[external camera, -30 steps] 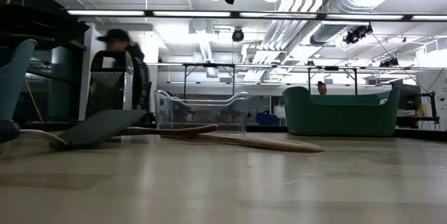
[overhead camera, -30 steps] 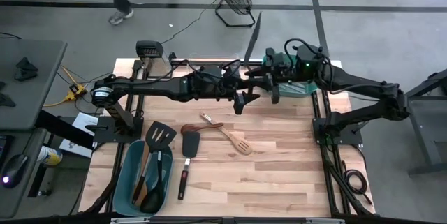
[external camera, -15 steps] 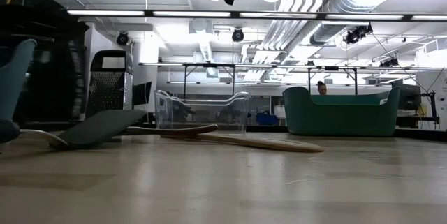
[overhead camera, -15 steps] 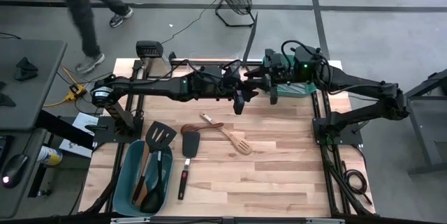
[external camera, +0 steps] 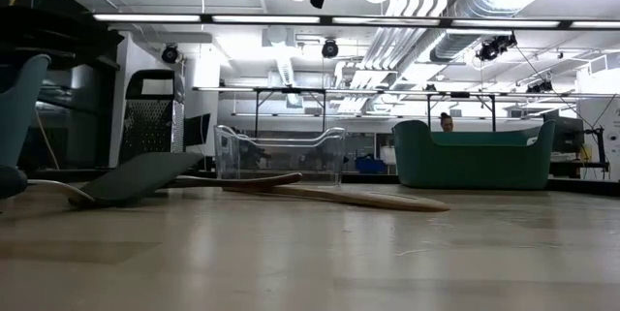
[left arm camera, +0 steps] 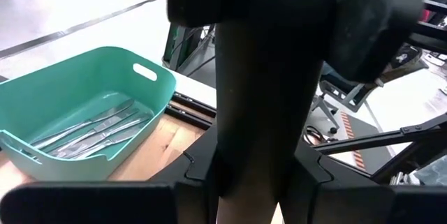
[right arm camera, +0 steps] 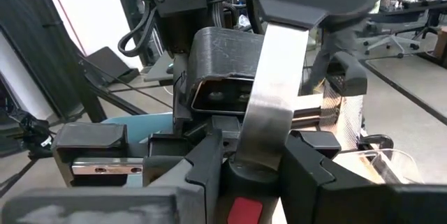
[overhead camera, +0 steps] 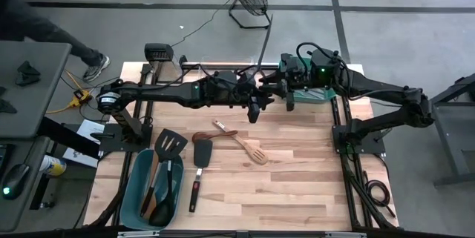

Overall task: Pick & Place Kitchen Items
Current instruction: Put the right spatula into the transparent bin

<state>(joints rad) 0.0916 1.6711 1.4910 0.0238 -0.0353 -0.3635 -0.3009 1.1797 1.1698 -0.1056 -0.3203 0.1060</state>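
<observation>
At the front left of the table (overhead camera: 297,186), a blue-grey tub (overhead camera: 132,190) holds several long-handled utensils, and a black slotted turner (overhead camera: 170,144) rests its head on the tub's rim. Just beside it a black spatula (overhead camera: 202,153) lies flat on the boards with its red-trimmed handle pointing to the front edge. Next come a wooden spoon (overhead camera: 223,132) and a wooden slotted spatula (overhead camera: 252,151), crossing near mid-table. Above the back of the table the two arms meet. The left gripper (left arm camera: 255,182) has its fingers on either side of a dark handle. That handle belongs to a long turner (overhead camera: 268,39) held upright in the air, clear of the wood. The right gripper (right arm camera: 255,161) pinches the same turner by its handle, just below the silvery neck. Behind and to the right, at the back right corner, a green tub (left arm camera: 84,88) holds silvery metal pieces (left arm camera: 94,132) lying flat on its floor.
</observation>
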